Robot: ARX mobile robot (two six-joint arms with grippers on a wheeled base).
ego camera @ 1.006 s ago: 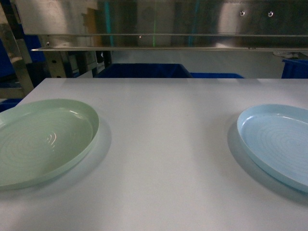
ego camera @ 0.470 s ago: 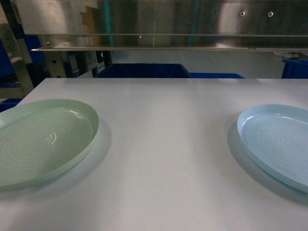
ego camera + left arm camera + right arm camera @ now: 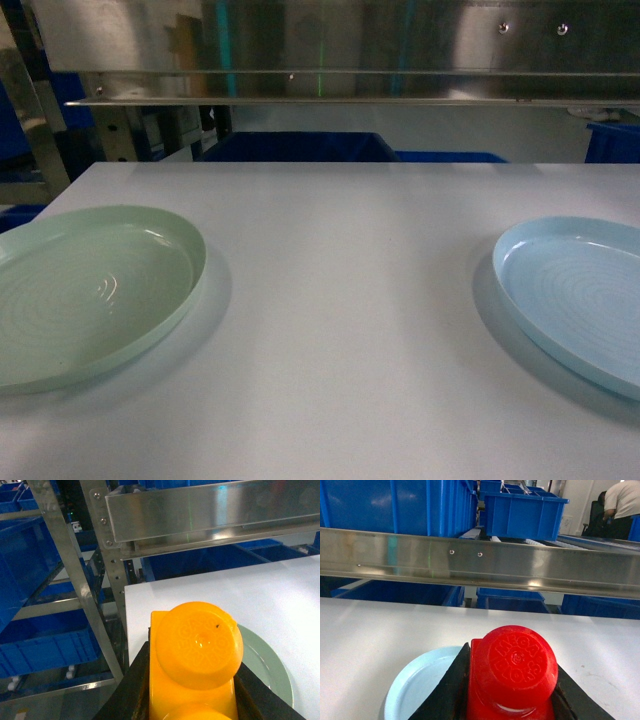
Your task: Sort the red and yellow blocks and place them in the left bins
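A yellow block (image 3: 195,660) with a round stud fills the bottom of the left wrist view, and my left gripper (image 3: 192,682) is shut on it, a black finger (image 3: 131,690) on each side. It hangs over the left edge of the green plate (image 3: 267,667). In the right wrist view my right gripper (image 3: 512,692) is shut on a red block (image 3: 515,667) above the right side of the light blue plate (image 3: 417,682). Neither gripper appears in the head view. Blue bins (image 3: 30,565) sit in the metal rack left of the table.
On the white table (image 3: 350,300) the green plate (image 3: 90,290) lies at the left and the blue plate (image 3: 580,290) at the right, both bare. A steel rail (image 3: 330,85) crosses behind the table, with blue bins (image 3: 295,147) below it. A person (image 3: 622,505) sits far right.
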